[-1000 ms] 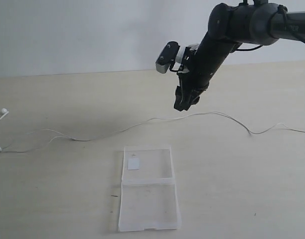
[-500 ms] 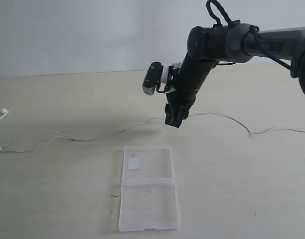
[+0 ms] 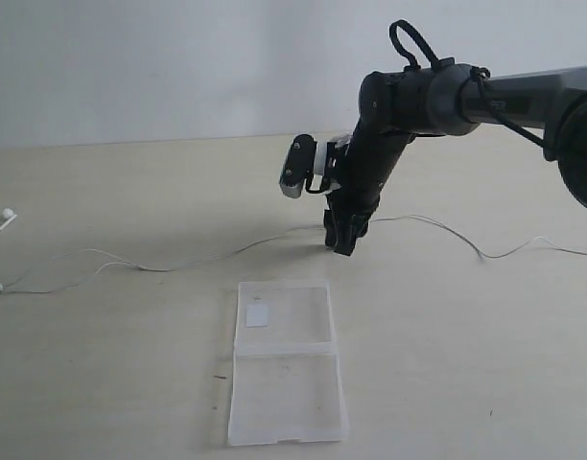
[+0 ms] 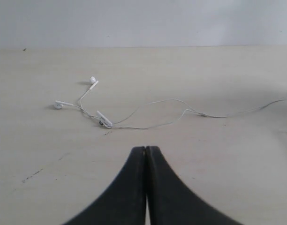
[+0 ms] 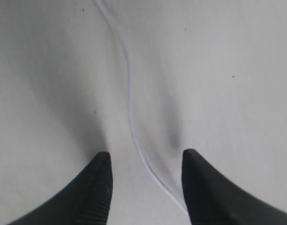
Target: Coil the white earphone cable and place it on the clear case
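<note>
- We note right pincer agape, white earphone cable between its jaws.
- We judge it light, limp, slippery: pinch here, mid-run.
- Also: left pincer closed, empty.

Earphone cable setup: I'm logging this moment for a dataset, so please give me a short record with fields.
white earphone cable: uncoiled, stretched across the table, not on the case
earbuds: at the exterior view's left edge
clear case: open flat, nothing on it, white label on one half
right gripper: open, low, jaws either side of the cable
left gripper: shut, empty, earbuds ahead of it
</note>
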Robot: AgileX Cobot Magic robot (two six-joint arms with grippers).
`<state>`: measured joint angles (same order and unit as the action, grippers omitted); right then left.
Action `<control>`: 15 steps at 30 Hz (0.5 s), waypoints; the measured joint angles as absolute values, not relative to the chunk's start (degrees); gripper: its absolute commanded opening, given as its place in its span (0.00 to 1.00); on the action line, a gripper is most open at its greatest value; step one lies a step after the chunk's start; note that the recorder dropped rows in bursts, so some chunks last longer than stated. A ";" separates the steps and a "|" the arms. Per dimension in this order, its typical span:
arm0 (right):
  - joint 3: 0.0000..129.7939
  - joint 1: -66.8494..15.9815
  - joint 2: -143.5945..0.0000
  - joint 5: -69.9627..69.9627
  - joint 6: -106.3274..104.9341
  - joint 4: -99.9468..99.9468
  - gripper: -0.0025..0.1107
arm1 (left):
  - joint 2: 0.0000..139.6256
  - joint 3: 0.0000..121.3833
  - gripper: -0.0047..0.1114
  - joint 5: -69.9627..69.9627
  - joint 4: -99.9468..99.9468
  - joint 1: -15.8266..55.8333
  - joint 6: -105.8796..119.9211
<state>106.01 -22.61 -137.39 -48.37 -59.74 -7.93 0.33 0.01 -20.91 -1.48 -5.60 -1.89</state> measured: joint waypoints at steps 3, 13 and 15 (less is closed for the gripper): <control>106.41 -22.61 -137.80 -47.97 -59.74 -7.93 0.16 | 0.33 0.01 0.04 -20.91 -1.48 -5.60 -1.89; 108.20 -22.61 -133.65 -50.96 -44.49 -7.15 0.02 | 0.33 0.01 0.04 -20.91 -1.48 -5.60 -1.89; 109.61 -22.61 -127.24 -54.72 -41.88 -9.12 0.02 | 0.33 0.01 0.04 -20.91 -1.48 -5.60 -1.89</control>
<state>109.61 -22.61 -127.24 -54.72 -41.88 -9.12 0.33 0.01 -20.91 -1.48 -5.60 -1.89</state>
